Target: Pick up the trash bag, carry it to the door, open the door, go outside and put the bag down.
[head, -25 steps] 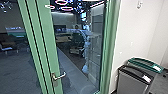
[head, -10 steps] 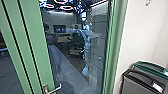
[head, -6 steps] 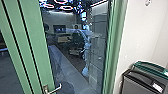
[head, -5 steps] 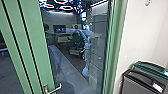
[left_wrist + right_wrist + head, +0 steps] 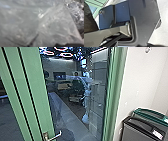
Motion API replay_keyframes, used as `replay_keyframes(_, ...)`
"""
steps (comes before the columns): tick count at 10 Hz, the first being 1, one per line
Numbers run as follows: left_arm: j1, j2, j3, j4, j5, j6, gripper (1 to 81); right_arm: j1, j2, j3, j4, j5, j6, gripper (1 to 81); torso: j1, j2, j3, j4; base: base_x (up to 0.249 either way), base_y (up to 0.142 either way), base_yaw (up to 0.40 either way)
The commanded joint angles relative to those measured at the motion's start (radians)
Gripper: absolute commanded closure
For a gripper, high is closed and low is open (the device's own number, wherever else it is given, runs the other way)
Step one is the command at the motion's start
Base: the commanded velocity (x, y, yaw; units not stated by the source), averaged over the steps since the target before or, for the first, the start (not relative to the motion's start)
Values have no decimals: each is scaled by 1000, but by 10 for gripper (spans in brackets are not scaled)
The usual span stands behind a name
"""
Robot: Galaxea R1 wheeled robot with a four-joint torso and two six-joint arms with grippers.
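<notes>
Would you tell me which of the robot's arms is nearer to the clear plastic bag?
The left, it seems: the bag is close before its wrist camera, while the right's faces the robot's own dark plate.

We see green on the door [image 5: 42, 97], striped lengthwise with thin black lines, and silver on its handle [image 5: 55, 136]. The wall [image 5: 140, 77] looks off-white to us. One bin [image 5: 133, 133] is grey with a black rim, another [image 5: 147, 112] green-rimmed. We find the trash bag [image 5: 56, 25] cloudy grey, flecked white, streaked dark.
</notes>
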Motion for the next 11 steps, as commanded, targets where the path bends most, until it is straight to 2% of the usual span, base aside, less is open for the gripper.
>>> replay_keyframes(1, -71, -7, 1, 0, 72, -2, 811, 56, 4, 4, -10, -54, -1, 10, 0, 0, 0, 0, 0, 0, 0)
replay_keyframes(4, -71, -7, 1, 0, 72, -2, 811, 55, 4, 4, -10, -54, -1, 10, 0, 0, 0, 0, 0, 0, 58)
replay_keyframes(11, -55, -18, 4, 0, 67, 1, 811, 47, 1, 10, 4, -34, 0, 10, 0, 0, 0, 0, 0, 0, 297)
